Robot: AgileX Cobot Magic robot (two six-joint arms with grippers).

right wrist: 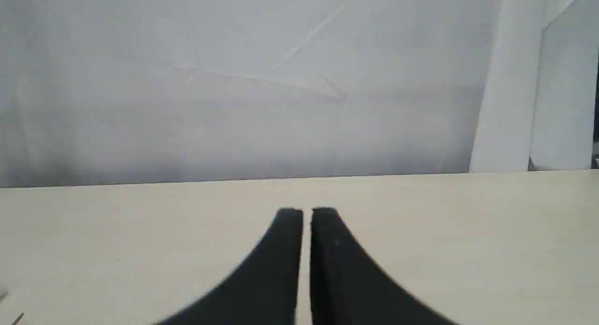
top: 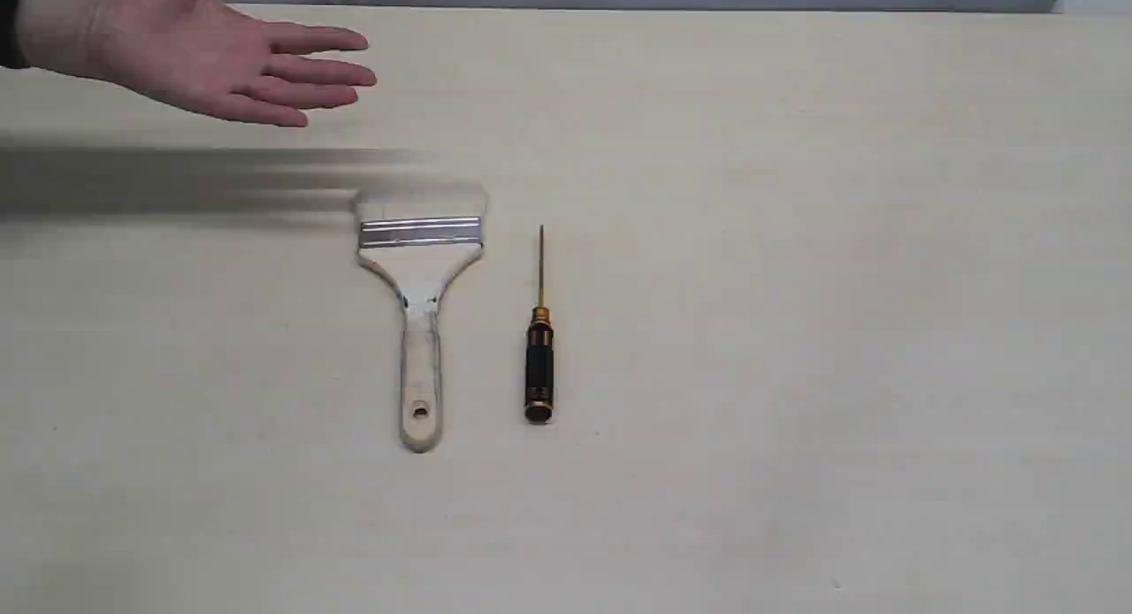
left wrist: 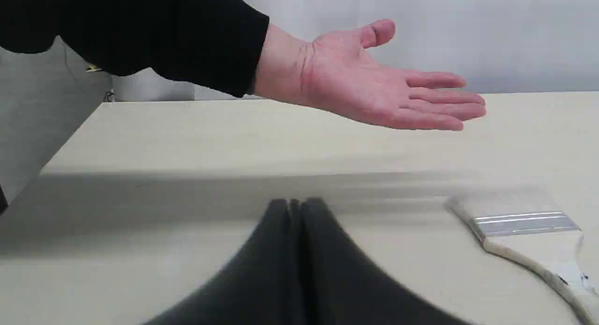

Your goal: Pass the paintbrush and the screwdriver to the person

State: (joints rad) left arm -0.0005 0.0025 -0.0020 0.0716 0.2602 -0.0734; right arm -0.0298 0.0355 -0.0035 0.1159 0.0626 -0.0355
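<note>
The paintbrush (top: 420, 313) lies flat mid-table, pale bristles toward the far edge, handle hole near me; its silver band also shows in the left wrist view (left wrist: 524, 224). Just right of it lies the screwdriver (top: 539, 340), golden shaft pointing away, black handle nearer. The person's hand (top: 203, 61) hovers palm-up over the far left of the table, dark cuff at the wrist (left wrist: 374, 91). My left gripper (left wrist: 295, 204) is shut, empty, well above the table left of the brush. My right gripper (right wrist: 306, 211) is shut with a thin slit, empty, over bare table. Neither gripper shows in the exterior view.
The beige table (top: 796, 331) ends at a far edge against a grey-white backdrop (right wrist: 281, 81). The hand casts a long dark shadow (top: 177, 185) across the left side up to the bristles. The table's left edge (left wrist: 70, 142) appears in the left wrist view.
</note>
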